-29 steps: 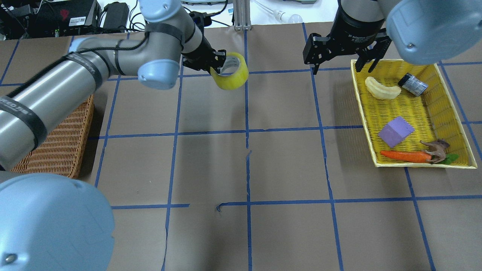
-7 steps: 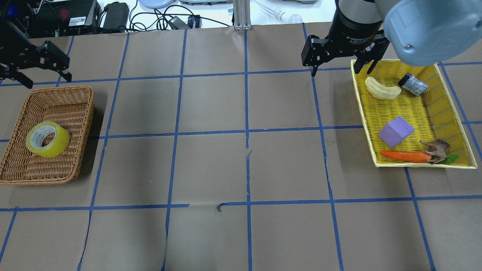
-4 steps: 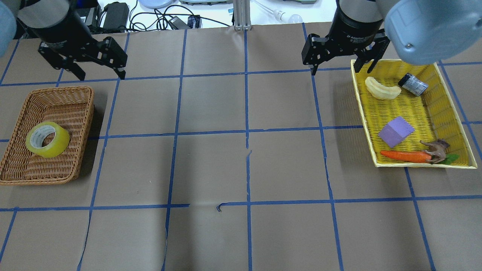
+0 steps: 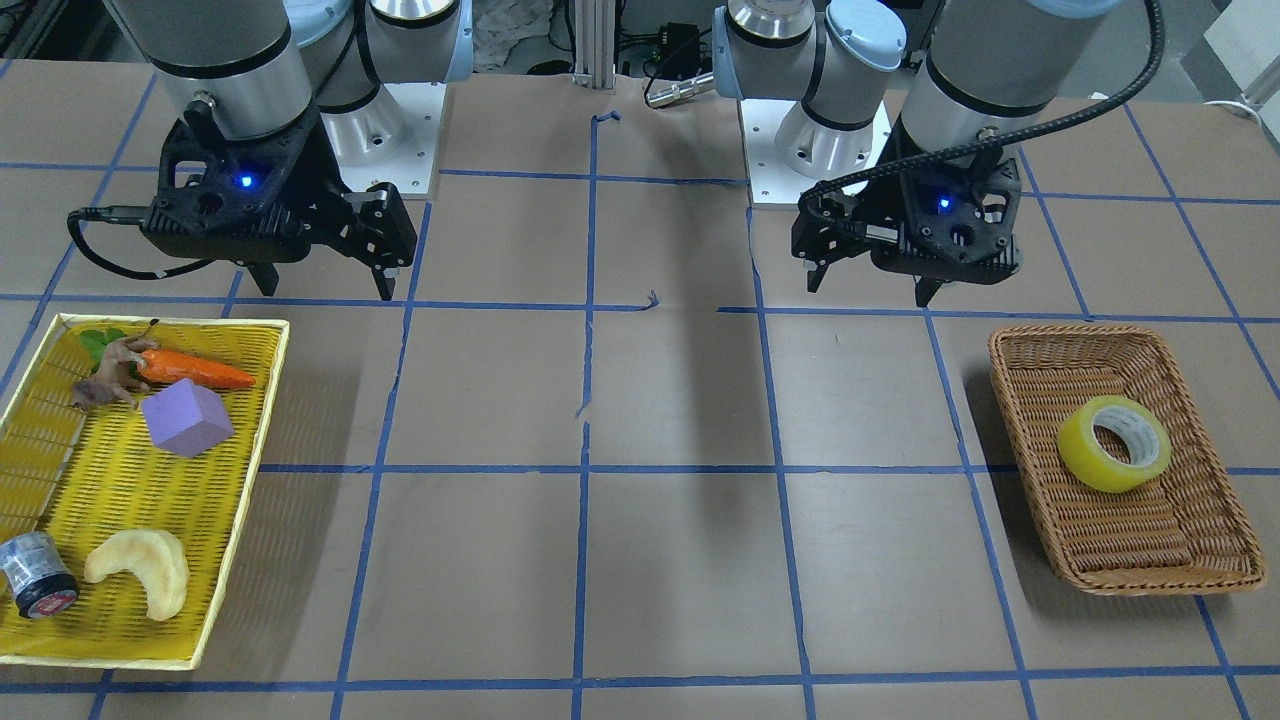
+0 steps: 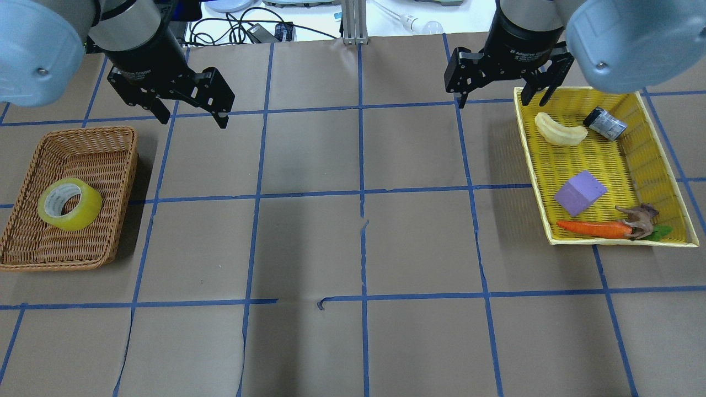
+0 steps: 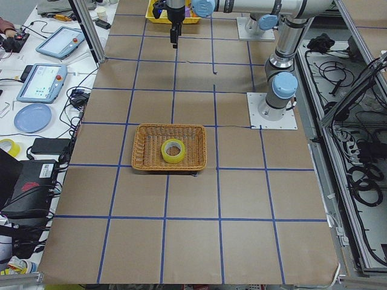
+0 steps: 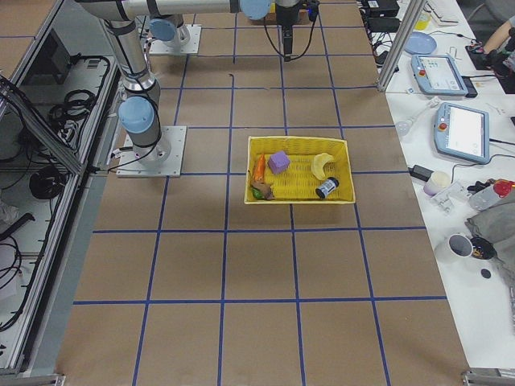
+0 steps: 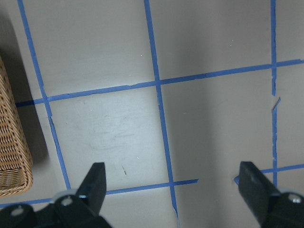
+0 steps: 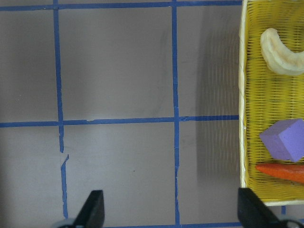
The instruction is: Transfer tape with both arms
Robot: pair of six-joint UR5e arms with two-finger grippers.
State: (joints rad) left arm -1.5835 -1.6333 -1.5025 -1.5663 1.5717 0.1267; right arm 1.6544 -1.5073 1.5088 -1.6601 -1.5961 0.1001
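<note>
The left gripper (image 5: 193, 117) hangs above the bench (image 5: 353, 242) with its jaws wide apart and empty, near the basket (image 5: 83, 130) but off its far corner. The tape (image 5: 69, 204) lies inside that basket, hole facing up. The right gripper (image 5: 501, 101), also spread and empty, hovers at the far corner of the yellow tray (image 5: 612, 165), well apart from the tape.

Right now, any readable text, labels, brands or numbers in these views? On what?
Nothing reads cleanly enough to quote.
White print on the right gripper body, above its fingers: too small and blurred.
White print on the left gripper body: blurred.
Printing inside the tape core: blurred.
Label on the small dark can in the yellow tray: unreadable.
</note>
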